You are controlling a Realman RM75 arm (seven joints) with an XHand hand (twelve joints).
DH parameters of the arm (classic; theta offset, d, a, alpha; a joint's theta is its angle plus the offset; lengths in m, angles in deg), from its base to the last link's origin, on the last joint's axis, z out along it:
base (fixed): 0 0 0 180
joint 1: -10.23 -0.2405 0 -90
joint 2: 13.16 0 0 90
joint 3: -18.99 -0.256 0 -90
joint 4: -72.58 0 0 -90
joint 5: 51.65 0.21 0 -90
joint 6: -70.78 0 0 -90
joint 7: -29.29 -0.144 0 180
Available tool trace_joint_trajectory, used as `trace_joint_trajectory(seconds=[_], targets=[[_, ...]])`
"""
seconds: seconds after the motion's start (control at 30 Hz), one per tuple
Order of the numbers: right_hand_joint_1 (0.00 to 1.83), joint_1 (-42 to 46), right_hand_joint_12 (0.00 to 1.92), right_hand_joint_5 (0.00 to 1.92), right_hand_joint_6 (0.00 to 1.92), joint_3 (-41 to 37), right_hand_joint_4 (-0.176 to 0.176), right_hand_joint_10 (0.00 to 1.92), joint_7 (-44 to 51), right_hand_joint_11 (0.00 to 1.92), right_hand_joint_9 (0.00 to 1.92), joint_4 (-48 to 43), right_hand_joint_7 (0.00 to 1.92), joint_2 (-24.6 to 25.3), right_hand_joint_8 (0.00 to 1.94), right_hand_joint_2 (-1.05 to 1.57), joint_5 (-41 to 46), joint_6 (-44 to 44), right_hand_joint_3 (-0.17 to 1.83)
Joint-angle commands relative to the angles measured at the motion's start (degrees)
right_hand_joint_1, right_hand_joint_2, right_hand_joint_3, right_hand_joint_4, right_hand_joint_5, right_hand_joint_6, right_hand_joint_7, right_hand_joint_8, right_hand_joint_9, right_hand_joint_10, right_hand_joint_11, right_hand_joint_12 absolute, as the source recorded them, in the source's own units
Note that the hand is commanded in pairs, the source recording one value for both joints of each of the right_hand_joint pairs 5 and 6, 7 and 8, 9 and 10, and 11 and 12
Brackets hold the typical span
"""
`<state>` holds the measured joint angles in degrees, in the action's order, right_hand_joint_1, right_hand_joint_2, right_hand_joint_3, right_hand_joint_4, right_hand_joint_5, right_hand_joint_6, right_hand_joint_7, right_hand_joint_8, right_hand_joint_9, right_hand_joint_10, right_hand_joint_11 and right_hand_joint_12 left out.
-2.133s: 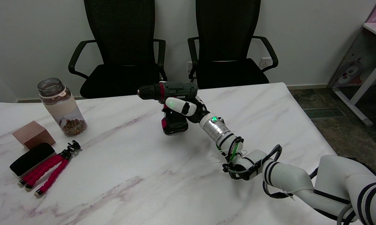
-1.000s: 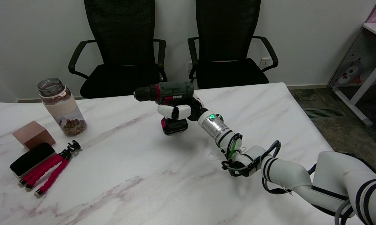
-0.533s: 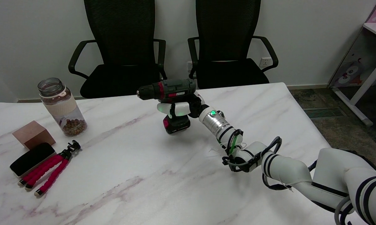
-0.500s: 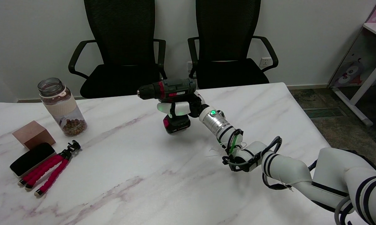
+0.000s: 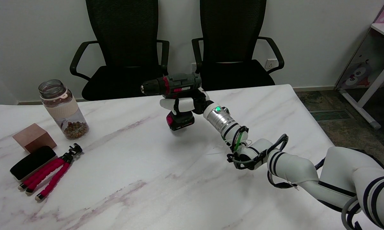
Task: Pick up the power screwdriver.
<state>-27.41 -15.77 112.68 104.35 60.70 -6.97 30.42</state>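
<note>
- Power screwdriver (image 5: 172, 87) hangs in the air above the far middle of the surface (image 5: 140, 179), chuck pointing to the picture's left, its red-and-black battery base clear of the marble.
- Right hand (image 5: 182, 104) has its fingers wrapped around the screwdriver's handle, just under the body — a full grasp.
- Off to the left, well apart: a jar (image 5: 63, 108) of brown bits, a wooden block (image 5: 33, 136), a black case (image 5: 32, 162) and a red-legged mini tripod (image 5: 53, 174).

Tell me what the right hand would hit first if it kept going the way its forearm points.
Probably nothing on the table: the right hand, holding the power screwdriver, points up-left toward the left black chair beyond the edge. Depth is unclear.
</note>
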Motion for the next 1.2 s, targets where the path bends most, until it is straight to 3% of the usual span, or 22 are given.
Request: trace_joint_trajectory(seconds=[0.03,0.2,0.33,0.4,0.47,0.63,0.73,0.83,0.97,1.0,1.03,1.2], targets=[[1.02,-1.6,1.79,1.92,1.92,-0.2,0.176,1.84,-0.1,1.79,1.84,2.0,1.92,-1.2,1.92,1.37,0.9,0.4,0.90],[0.99,-1.7,1.81,1.86,1.86,-1.2,0.176,1.86,-0.1,1.81,1.86,2.9,1.86,-1.6,1.86,1.30,0.9,0.4,0.89],[0.96,-2.0,1.85,1.89,1.89,-1.5,0.176,1.87,-0.1,1.85,1.87,3.3,1.89,-1.9,1.89,1.05,0.9,0.5,0.97],[0.87,-2.3,1.88,1.92,1.92,-1.6,0.176,1.88,-0.1,1.88,1.88,3.4,1.92,-2.0,1.92,0.61,1.0,0.5,1.10],[0.84,-2.4,1.90,1.92,1.92,-1.6,0.176,1.88,-0.1,1.90,1.88,3.6,1.92,-2.1,1.92,0.29,1.6,0.7,1.02],[0.81,-2.7,1.92,1.92,1.92,-1.6,0.176,1.90,-0.1,1.92,1.90,4.9,1.92,-2.7,1.92,0.05,3.0,1.6,1.00],[0.79,-3.1,1.92,1.87,1.87,-1.6,0.176,1.90,0.2,1.92,1.90,4.9,1.87,-2.7,1.87,0.01,3.2,1.7,0.89],[0.75,-3.5,1.92,1.73,1.73,-1.6,0.176,1.91,0.4,1.92,1.91,4.9,1.73,-2.7,1.73,-0.01,3.2,1.9,0.45],[0.72,-4.0,1.92,1.66,1.66,-1.6,0.176,1.91,0.4,1.92,1.91,5.0,1.66,-2.7,1.66,-0.09,3.2,2.7,0.13],[0.72,-4.1,1.92,1.63,1.63,-1.6,0.079,1.91,0.4,1.92,1.91,5.0,1.63,-2.7,1.63,-0.09,3.2,2.8,0.09],[0.72,-4.2,1.92,1.60,1.60,-1.6,0.026,1.91,0.4,1.92,1.91,5.0,1.60,-2.7,1.60,-0.10,3.2,3.0,0.07],[0.71,-4.7,1.92,1.48,1.48,-1.6,0.026,1.91,0.4,1.92,1.91,5.5,1.48,-2.7,1.48,-0.09,3.2,3.2,0.05]])
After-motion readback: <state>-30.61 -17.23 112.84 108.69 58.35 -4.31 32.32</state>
